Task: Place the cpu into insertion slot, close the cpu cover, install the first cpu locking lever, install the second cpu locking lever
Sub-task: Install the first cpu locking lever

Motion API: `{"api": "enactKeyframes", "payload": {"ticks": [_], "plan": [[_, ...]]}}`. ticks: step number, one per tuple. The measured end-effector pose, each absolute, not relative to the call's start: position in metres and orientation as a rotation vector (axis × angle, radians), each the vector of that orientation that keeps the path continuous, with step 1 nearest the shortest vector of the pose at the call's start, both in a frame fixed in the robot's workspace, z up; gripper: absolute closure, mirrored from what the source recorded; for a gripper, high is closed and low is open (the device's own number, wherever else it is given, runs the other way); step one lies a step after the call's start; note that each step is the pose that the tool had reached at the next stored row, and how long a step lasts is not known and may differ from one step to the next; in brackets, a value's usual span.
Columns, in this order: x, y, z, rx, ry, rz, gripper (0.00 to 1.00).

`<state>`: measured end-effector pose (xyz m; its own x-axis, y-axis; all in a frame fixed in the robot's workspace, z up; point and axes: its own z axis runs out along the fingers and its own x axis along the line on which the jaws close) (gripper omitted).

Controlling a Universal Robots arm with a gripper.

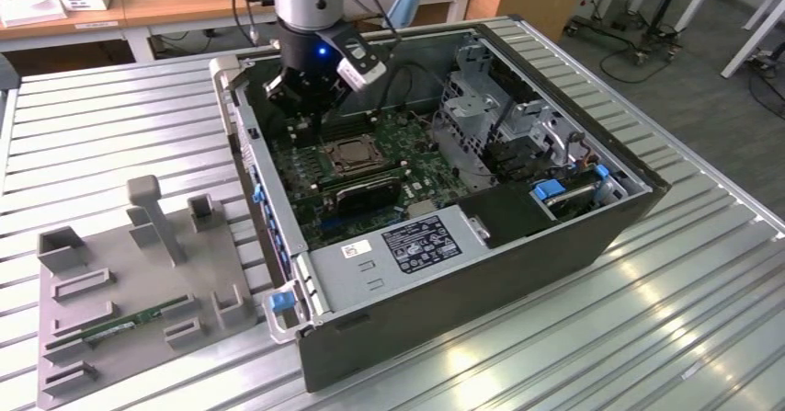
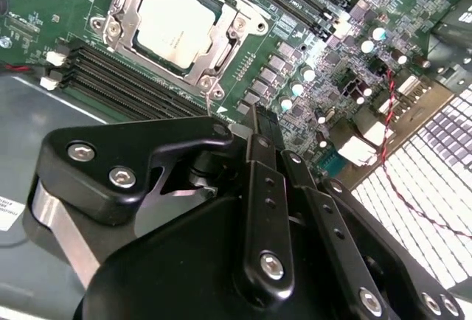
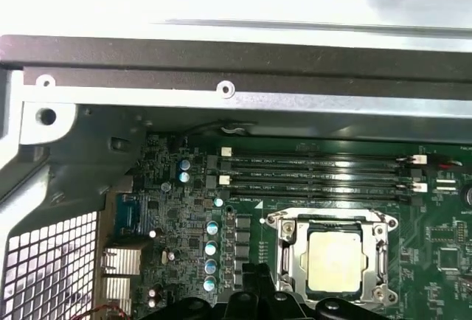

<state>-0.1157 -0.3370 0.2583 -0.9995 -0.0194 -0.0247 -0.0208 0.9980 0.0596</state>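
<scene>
The arm reaches down into the open computer case, which stands on the slatted table. The jaws hang just above the green motherboard, clenched tip to tip with nothing between them. The cpu lies near the jaws, just beyond their tips and apart from them, dull metal face up. It is seated in the insertion slot. The cpu cover lies flat around the cpu, whose face shows through its window. Whether the locking levers are latched cannot be told. Black memory slots run beyond the insertion slot from the jaws. A grey fixture tray lies on the table, well apart from the jaws.
</scene>
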Motion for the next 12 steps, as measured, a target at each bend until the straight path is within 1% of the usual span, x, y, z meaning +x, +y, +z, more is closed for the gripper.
{"api": "enactKeyframes", "payload": {"ticks": [12], "plan": [[-0.1222,-0.3275,0.2584,-0.032,3.101,0.093,0.89]]}}
